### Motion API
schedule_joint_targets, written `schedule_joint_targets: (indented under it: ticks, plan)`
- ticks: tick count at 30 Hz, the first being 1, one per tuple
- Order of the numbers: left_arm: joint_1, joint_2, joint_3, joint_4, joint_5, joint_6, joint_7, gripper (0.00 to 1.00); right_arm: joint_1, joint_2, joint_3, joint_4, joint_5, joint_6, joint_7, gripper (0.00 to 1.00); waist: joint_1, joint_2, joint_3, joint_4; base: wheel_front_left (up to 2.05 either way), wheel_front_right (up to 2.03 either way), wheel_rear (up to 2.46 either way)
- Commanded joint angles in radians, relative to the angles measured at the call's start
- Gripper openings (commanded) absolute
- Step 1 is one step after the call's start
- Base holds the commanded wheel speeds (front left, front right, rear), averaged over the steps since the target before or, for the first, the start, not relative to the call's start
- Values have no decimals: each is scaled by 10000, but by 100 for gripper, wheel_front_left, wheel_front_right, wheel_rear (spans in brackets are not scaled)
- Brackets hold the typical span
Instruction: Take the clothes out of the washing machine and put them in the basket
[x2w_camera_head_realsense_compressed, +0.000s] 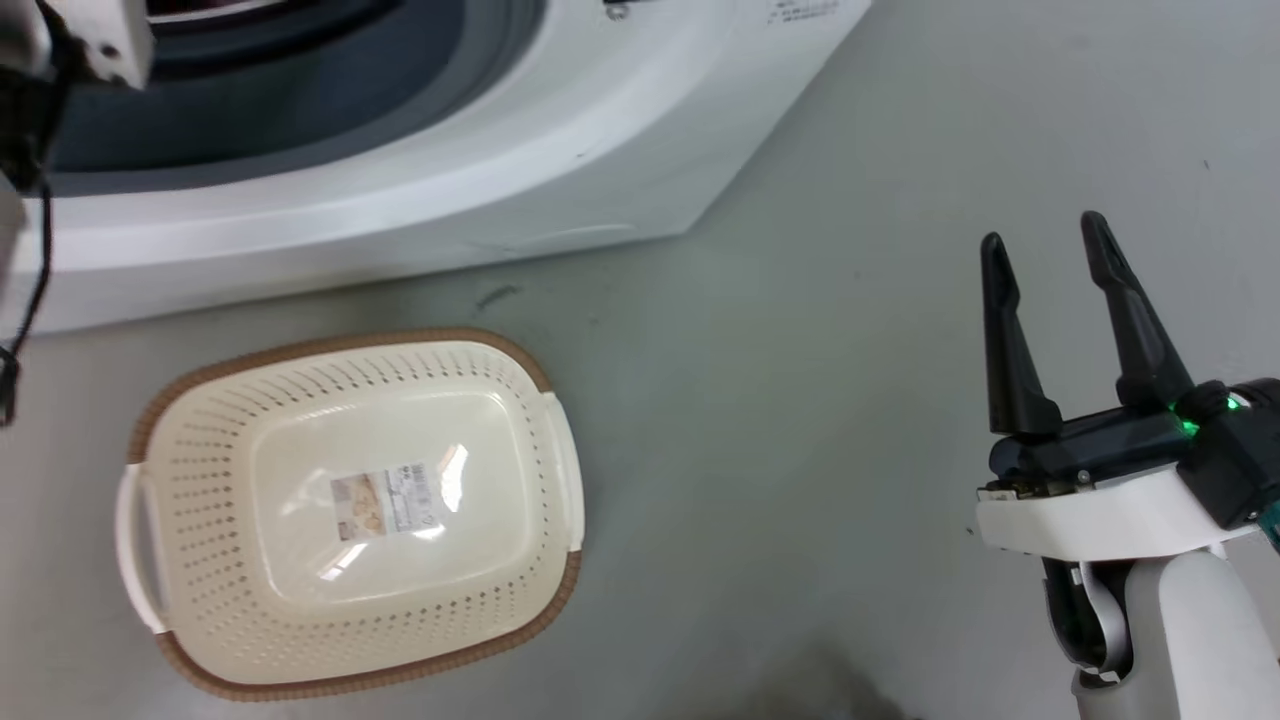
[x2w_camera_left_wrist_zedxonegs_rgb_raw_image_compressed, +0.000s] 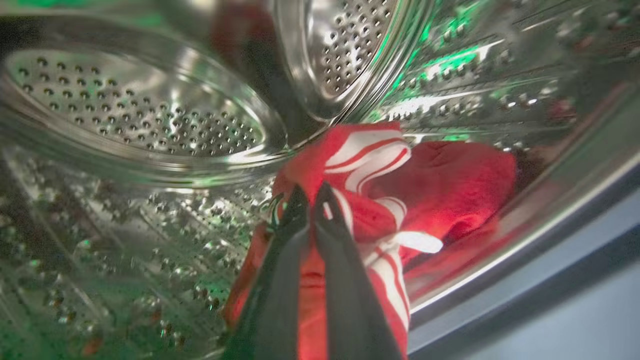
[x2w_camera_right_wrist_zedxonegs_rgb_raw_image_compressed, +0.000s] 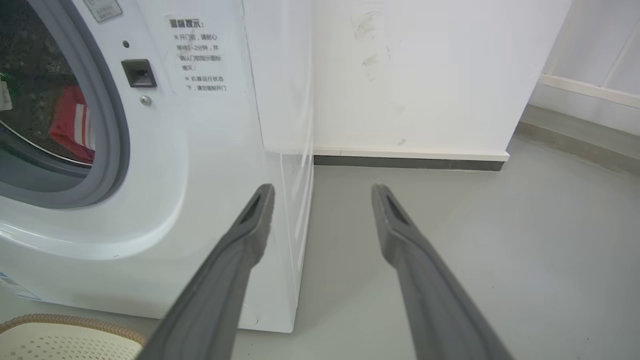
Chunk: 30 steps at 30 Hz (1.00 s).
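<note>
Grey floor (x2w_camera_head_realsense_compressed: 800, 450) is recorded before the washing machine (x2w_camera_head_realsense_compressed: 420, 190), with the basket (x2w_camera_head_realsense_compressed: 200, 430) set on it near the machine's front. The clothes (x2w_camera_left_wrist_zedxonegs_rgb_raw_image_compressed: 450, 185) are found in the steel drum (x2w_camera_left_wrist_zedxonegs_rgb_raw_image_compressed: 125, 115), red fabric being pinched between the nearly closed fingers of the left gripper (x2w_camera_left_wrist_zedxonegs_rgb_raw_image_compressed: 311, 196). The right gripper (x2w_camera_head_realsense_compressed: 1045, 245) is held wide open over the floor at the right, nothing gripped

The perforated steel drum (x2w_camera_left_wrist_zedxonegs_rgb_raw_image_compressed: 140, 115) gleams mirror-bright; the red striped cloth garments (x2w_camera_left_wrist_zedxonegs_rgb_raw_image_compressed: 440, 185) look soft and matt; the cream perforated plastic basket (x2w_camera_head_realsense_compressed: 200, 520) shines smooth and glossy.
</note>
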Motion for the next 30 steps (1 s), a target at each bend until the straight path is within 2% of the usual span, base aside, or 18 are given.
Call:
schedule_joint_targets:
  ticks: [1, 4, 7, 12, 17, 23, 30]
  plan:
    - [268, -90, 47, 46, -50, 60, -306, 0, 132, -17, -97, 54, -117, -9, -21, 100, 0, 0, -689, 509, 0, 0, 0]
    - [961, -376, 143, 36, -155, 198, -1056, 0, 260, -15, -316, 125, -285, -9, -21, 100, 0, 0, -1218, 716, 0, 0, 0]
    - [1684, -667, 381, -333, -102, 545, -1357, 0, 458, -14, -566, 216, -472, -9, -21, 100, 0, 0, -1745, 999, 0, 0, 0]
    - [3260, -842, 1514, -2392, 571, 1287, -1379, 0, 798, -9, -761, 328, -699, -9, -21, 100, 0, 0, -2486, 1488, 0, 0, 0]
    - [5074, -1062, 2746, -4301, 1306, 1700, -1376, 0, 1136, -11, -744, 465, -831, -9, -21, 100, 0, 0, -3202, 1819, 0, 0, 0]
    - [7044, -1457, 3585, -5773, 2077, 1774, -1378, 0, 1485, -11, -720, 599, -901, -9, -21, 100, 0, 0, -3836, 2099, 0, 0, 0]
    - [8786, -1771, 3922, -6308, 2392, 1472, -1377, 0, 1681, -11, -664, 557, -967, -9, -21, 100, 0, 0, -3962, 2252, 0, 0, 0]
